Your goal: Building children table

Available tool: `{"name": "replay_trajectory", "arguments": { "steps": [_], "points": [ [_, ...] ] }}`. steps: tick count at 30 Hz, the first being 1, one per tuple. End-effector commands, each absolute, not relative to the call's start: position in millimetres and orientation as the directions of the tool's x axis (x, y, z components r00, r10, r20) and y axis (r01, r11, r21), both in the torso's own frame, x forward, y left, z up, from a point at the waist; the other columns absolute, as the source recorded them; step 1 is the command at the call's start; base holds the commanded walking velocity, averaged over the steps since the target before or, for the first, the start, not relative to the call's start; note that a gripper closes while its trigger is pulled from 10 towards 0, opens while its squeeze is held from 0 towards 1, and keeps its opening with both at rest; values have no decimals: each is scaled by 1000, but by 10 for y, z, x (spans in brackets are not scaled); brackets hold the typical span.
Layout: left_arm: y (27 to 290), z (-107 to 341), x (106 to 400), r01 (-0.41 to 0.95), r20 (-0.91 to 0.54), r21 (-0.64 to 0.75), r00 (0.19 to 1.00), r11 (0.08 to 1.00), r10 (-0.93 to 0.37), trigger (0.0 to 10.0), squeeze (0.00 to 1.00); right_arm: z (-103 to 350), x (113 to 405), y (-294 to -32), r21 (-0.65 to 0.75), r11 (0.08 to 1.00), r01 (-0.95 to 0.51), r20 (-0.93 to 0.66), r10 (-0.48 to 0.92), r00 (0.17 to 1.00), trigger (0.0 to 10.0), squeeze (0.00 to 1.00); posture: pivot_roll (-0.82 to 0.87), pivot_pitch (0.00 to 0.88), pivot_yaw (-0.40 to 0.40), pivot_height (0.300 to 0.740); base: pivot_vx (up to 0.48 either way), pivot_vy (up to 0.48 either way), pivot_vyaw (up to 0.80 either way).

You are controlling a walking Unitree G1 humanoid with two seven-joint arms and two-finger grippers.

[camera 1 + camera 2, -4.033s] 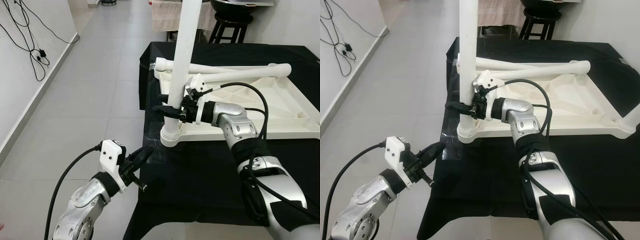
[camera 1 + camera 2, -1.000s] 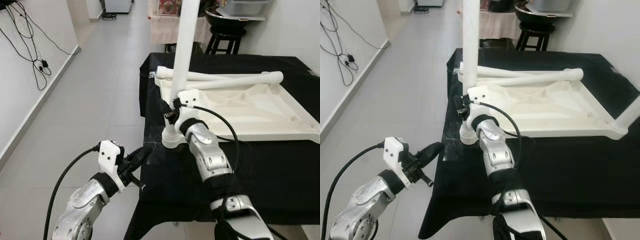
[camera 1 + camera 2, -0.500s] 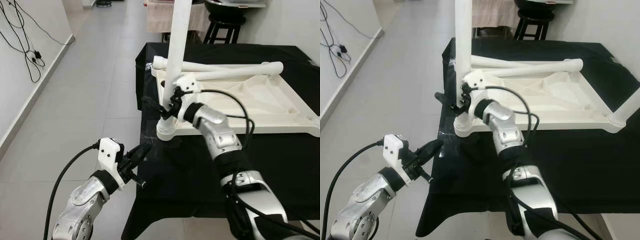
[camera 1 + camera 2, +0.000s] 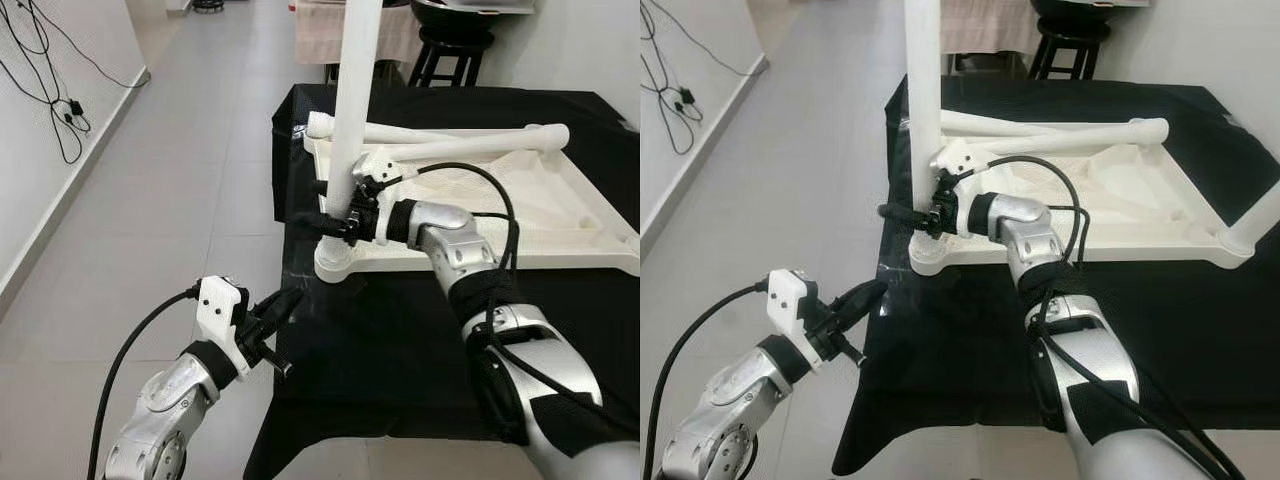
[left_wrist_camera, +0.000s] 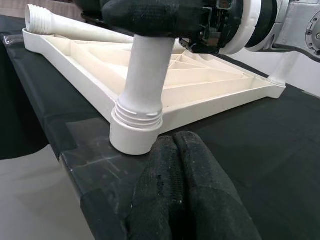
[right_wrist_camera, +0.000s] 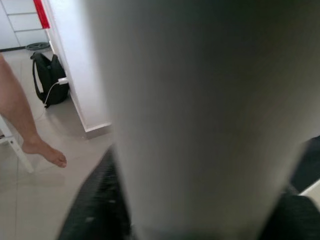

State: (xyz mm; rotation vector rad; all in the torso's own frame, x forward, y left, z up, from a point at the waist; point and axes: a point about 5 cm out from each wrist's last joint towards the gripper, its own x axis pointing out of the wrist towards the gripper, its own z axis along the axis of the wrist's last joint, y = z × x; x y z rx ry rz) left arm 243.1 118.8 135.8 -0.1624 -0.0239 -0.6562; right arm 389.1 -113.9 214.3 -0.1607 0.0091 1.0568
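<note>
Here the white plastic table top lies upside down on the black-draped tabletop, ribbed underside up, presumably so that the legs can be screwed down into the corner sockets. One white leg stands upright in the corner socket at the near left corner of that upturned table top, its threaded collar seated in the socket ring. Two more loose legs lie flat across the far edge of the table top, ready for the other corners, and a fourth leg shows at its near right corner.

The right pincer reaches in from the table top's right side and sits low on the upright leg, just above the socket. Its black fingers are clamped around the leg, one on each side, a hold that suits turning the leg to tighten the thread; in the right wrist view the leg's white shaft sits hard against the fingers.

The left pincer hangs off the tabletop's near left edge, below and apart from the socket, touching nothing. Its fingers are pressed together, pointing at the socket.
</note>
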Motion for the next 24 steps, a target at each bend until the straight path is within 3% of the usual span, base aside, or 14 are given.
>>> {"name": "replay_trajectory", "arguments": {
  "steps": [1,6,8,13,14,16,17,20,24],
  "points": [
    [1178,1319,2413,606,49,-146,794,782,-606,10000,0,2011,3883,-1187,-96,497,-862,-121,854,506,0,0,61,94,-57,740,0,0,0],
    [1175,1321,2412,607,49,-147,793,781,-607,10000,0,1885,3867,-1292,-92,542,-836,-140,824,549,0,0,59,95,-54,740,0,0,0],
    [1178,1320,2410,610,49,-152,790,778,-611,10000,0,1742,3892,-1416,-129,676,-725,-172,705,688,0,0,51,97,-44,740,0,0,0],
    [1185,1319,2408,612,48,-154,789,776,-612,10000,0,1637,3907,-1523,-146,769,-623,-202,593,779,0,0,44,98,-39,740,0,0,0],
    [1192,1317,2404,613,46,-155,788,775,-614,10000,0,1559,3919,-1649,-160,887,-434,-211,399,892,0,0,40,99,-42,740,0,0,0],
    [1192,1317,2404,613,46,-155,788,775,-614,10000,0,1559,3919,-1649,-160,887,-434,-211,399,892,0,0,40,99,-42,740,0,0,0],
    [1206,1316,2403,613,45,-156,787,774,-615,10000,0,1518,3865,-1684,-115,964,-238,-162,218,962,0,0,34,102,-39,740,0,0,0],
    [1223,1313,2406,616,42,-161,785,771,-619,10000,0,1455,3549,-1443,-30,992,-119,-121,114,986,0,0,13,102,-17,740,0,0,0],
    [1218,1302,2414,628,36,-163,775,761,-631,10000,0,1490,3465,-1246,-14,989,-149,-85,148,985,0,0,14,89,-12,740,0,0,0]
  ]
}}
